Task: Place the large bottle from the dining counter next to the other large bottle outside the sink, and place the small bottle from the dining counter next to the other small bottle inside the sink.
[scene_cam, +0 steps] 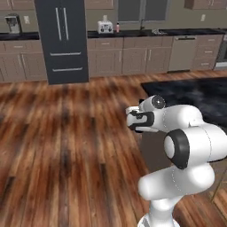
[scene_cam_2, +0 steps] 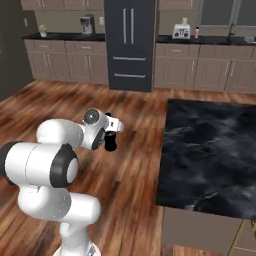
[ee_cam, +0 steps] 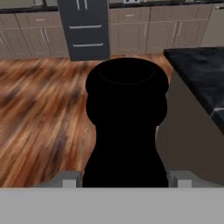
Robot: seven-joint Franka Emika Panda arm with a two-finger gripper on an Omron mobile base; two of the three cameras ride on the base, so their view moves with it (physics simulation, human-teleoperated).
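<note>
One black bottle (ee_cam: 126, 127) sits pinched in the claw (ee_cam: 124, 178), beside one dining counter (scene_cam_2: 210, 150).

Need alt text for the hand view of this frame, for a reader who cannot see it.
A glossy black bottle fills the middle, seen from close up with its rounded top towards the room, and the hand is closed on it, one fingertip at each side of its base. Beyond lie the wood floor, the dark fridge, beige cabinets and the black marble dining counter at right.
</note>
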